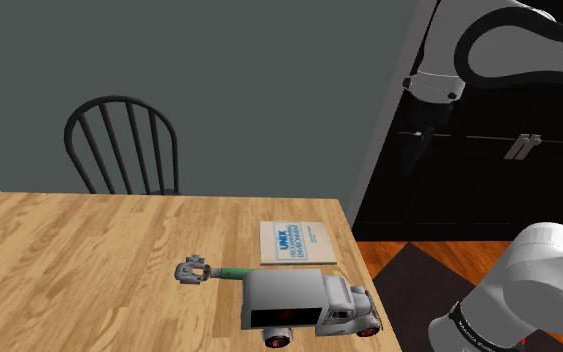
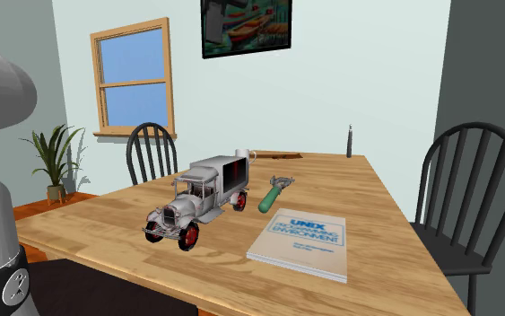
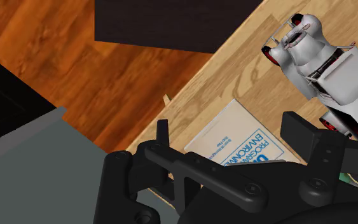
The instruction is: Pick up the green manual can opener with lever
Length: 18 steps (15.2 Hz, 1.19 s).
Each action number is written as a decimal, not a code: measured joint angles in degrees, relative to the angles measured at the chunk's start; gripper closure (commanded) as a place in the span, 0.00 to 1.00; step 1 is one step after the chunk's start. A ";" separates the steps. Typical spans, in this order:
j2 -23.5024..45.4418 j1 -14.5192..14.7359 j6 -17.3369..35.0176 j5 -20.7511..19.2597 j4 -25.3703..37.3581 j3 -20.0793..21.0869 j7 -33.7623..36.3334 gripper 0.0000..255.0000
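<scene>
Green-handled can opener (image 1: 214, 271) lies flat on wooden table (image 1: 89, 270). Its handle end is just beside the boxy rear of toy truck (image 1: 304, 305), its metal head farther out past that rear. Book (image 1: 297, 243) flat near truck's long side, apart from it. From shoulder view I see white arm (image 1: 479, 40) raised high, well above truck. Through wrist view I read gripper (image 3: 231, 130) looking down over book and truck's front. Black fingers (image 3: 163, 135) spread apart, nothing clasped.
</scene>
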 measured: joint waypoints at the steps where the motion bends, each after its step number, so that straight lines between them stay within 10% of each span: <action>1: 0.00 0.00 0.00 0.00 0.00 0.00 0.00 0.00; 18: 22.99 8.38 28.91 4.34 -1.88 6.21 -3.56 0.00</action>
